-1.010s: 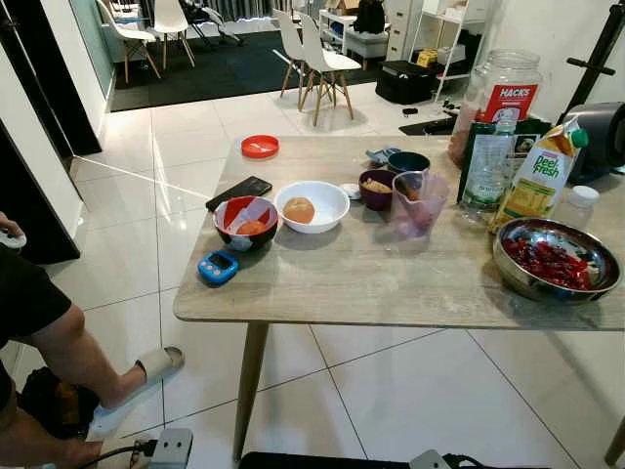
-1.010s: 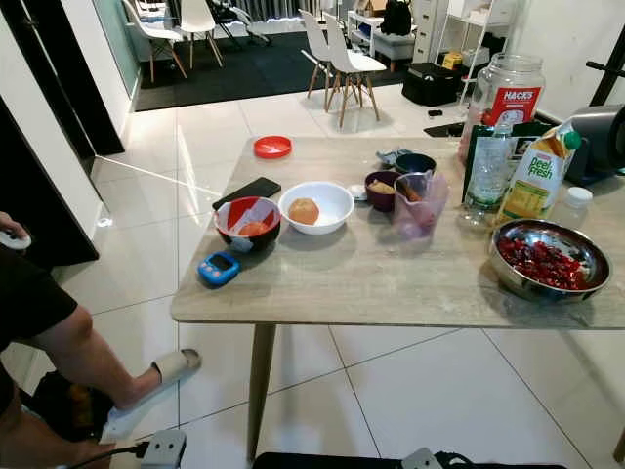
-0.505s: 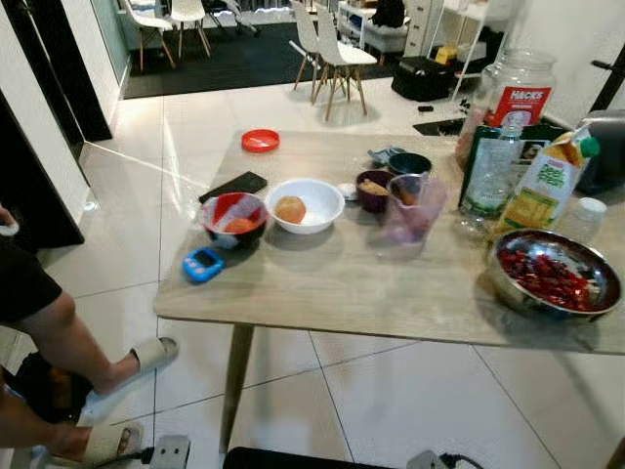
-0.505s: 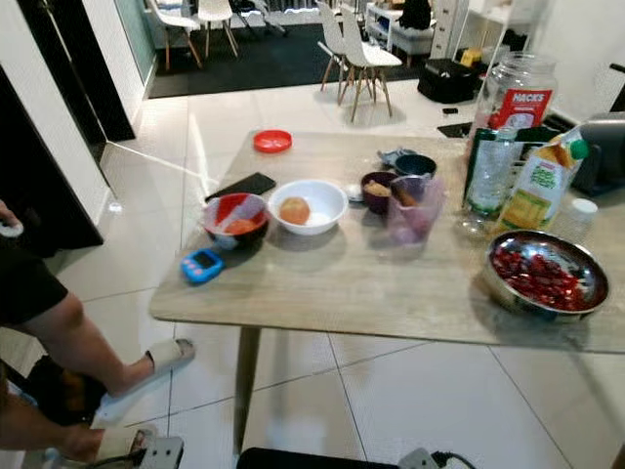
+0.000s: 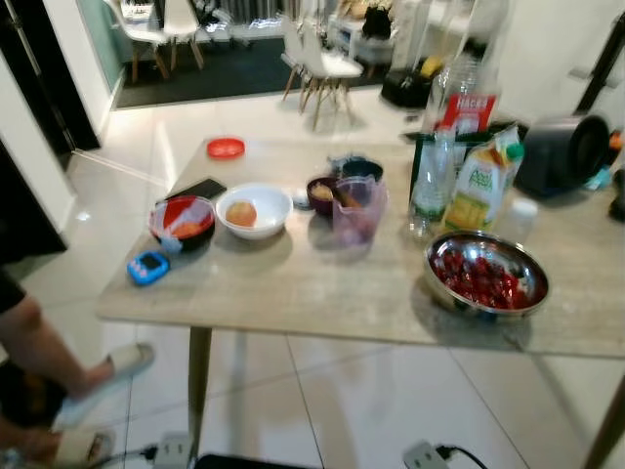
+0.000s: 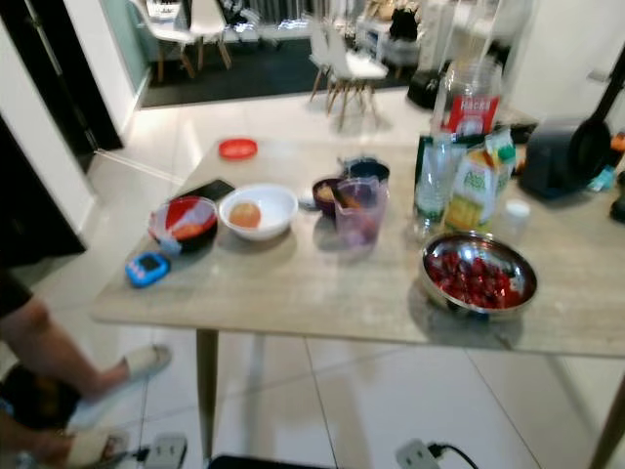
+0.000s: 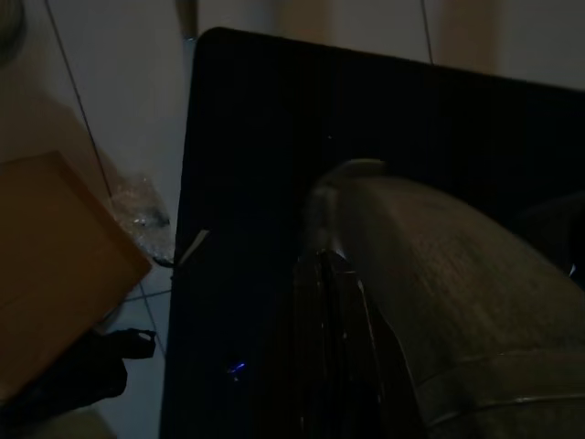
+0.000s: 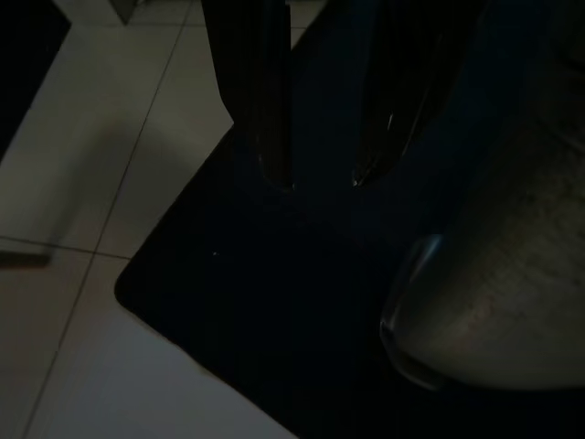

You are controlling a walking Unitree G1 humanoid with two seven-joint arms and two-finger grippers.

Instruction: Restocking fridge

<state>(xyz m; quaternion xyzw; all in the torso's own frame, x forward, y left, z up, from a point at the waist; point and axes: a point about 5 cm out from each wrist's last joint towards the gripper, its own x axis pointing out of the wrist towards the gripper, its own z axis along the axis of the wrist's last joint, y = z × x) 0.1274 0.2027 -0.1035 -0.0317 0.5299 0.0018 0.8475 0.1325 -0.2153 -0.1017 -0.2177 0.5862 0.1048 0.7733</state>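
From the head camera the wooden table (image 5: 322, 293) stood ahead, blurred, and against the pictures of a second before the whole scene had slid leftward and the far right end of the table had come into view, so the camera had turned or stepped to the right while the things themselves had not moved. The groceries sat together toward the right half: a juice carton (image 5: 480, 186) upright just beside a clear water bottle (image 5: 432, 186), a big glass jar (image 5: 467, 93) behind them, and a steel bowl of red fruit (image 5: 485, 277) near the front edge. Farther left lay a white bowl (image 5: 253, 209) holding something round and orange, a red and black bowl (image 5: 183, 222), a purple cup (image 5: 357, 210) and a blue timer (image 5: 147, 267). A person's leg in a sandal (image 5: 93, 376) showed at the lower left. No fridge was in sight, so restocking looked barely begun, probably the approach to the items. The left wrist view was very dark; the left gripper (image 7: 334, 347) hung over a black surface and I could not tell whether its fingers were parted. In the right wrist view the right gripper (image 8: 320, 155) hung idle above a black surface, its fingers apart and empty
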